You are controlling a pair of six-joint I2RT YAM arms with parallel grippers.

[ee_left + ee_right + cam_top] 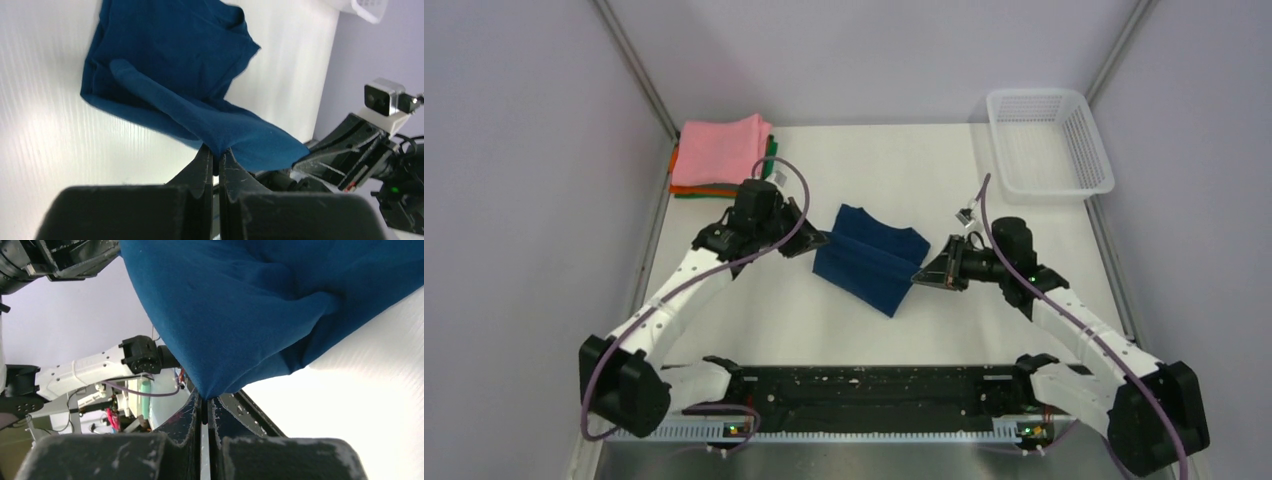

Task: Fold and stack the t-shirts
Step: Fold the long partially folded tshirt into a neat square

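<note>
A dark navy t-shirt hangs partly folded over the middle of the table, stretched between both grippers. My left gripper is shut on its left edge; in the left wrist view the cloth runs down into the pinched jaws. My right gripper is shut on the right edge, and the navy cloth fills the right wrist view down to the closed jaws. A stack of folded t-shirts with a pink one on top lies at the back left.
A white mesh basket stands at the back right corner. Orange and green folded edges show under the pink shirt. Grey walls close in on both sides, and a black rail runs along the near edge between the arm bases.
</note>
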